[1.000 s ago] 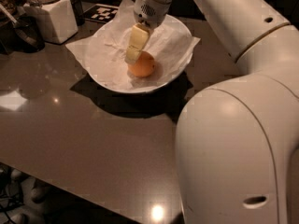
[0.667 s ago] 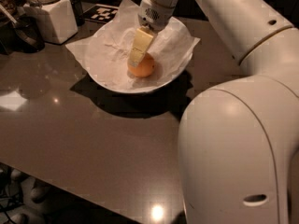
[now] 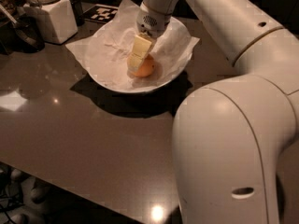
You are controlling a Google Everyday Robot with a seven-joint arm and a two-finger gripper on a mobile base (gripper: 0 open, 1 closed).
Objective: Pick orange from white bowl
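The orange lies in the bowl, about 5 o'clock of centre. The end effector, reaching in from 12 o'clock, has dropped lower and now sits against its 9 o'clock side. Whether it has closed, I cannot tell. A grasp seems imminent.

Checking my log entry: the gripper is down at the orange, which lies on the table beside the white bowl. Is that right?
No. The camera view shows the orange inside the white bowl, on its paper lining, not beside it on the table. The gripper is indeed down at the orange.
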